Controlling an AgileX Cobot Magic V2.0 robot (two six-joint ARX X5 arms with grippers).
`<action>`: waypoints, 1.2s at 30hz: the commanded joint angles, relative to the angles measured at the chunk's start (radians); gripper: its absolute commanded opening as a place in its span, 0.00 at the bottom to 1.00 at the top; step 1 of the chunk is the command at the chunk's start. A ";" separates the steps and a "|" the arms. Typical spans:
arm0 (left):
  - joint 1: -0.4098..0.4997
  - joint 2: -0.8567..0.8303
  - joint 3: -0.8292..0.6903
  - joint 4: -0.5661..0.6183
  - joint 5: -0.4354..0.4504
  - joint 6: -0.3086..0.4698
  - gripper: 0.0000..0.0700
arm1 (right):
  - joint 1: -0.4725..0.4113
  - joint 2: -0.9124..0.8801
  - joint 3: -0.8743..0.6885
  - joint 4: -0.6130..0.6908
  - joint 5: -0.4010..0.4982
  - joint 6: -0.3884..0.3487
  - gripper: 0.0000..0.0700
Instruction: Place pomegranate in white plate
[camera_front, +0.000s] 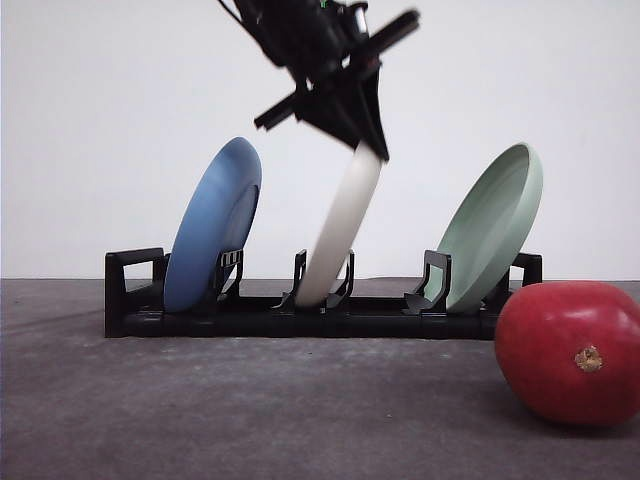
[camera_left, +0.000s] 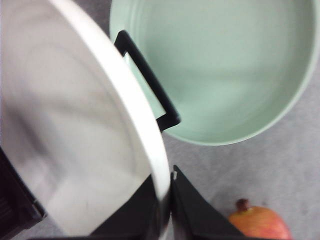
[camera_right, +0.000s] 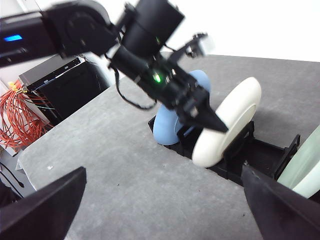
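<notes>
The white plate (camera_front: 340, 230) stands on edge in the middle slot of a black rack (camera_front: 300, 320), leaning a little to the right. My left gripper (camera_front: 372, 148) comes down from above and is shut on the plate's top rim. In the left wrist view the rim of the white plate (camera_left: 75, 150) sits pinched in the left gripper (camera_left: 164, 195). The red pomegranate (camera_front: 568, 352) lies on the table in front of the rack's right end, also seen as the pomegranate (camera_left: 260, 224). My right gripper (camera_right: 162, 200) is open, back from the rack, holding nothing.
A blue plate (camera_front: 212, 225) stands in the rack's left slot and a pale green plate (camera_front: 490, 225) in the right slot. Off the table's left edge are a black box (camera_right: 60, 80) and orange cables (camera_right: 22, 120). The grey tabletop (camera_front: 250, 410) stretches in front of the rack.
</notes>
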 joint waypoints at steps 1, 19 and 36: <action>-0.011 0.019 0.075 -0.004 0.018 0.004 0.00 | 0.002 0.003 0.014 0.006 -0.002 0.010 0.90; -0.137 -0.056 0.609 -0.509 -0.098 0.086 0.00 | 0.002 0.004 0.014 0.006 -0.002 0.009 0.90; -0.423 -0.358 0.248 -0.618 -0.407 0.055 0.00 | 0.035 0.004 0.014 -0.025 0.002 0.002 0.90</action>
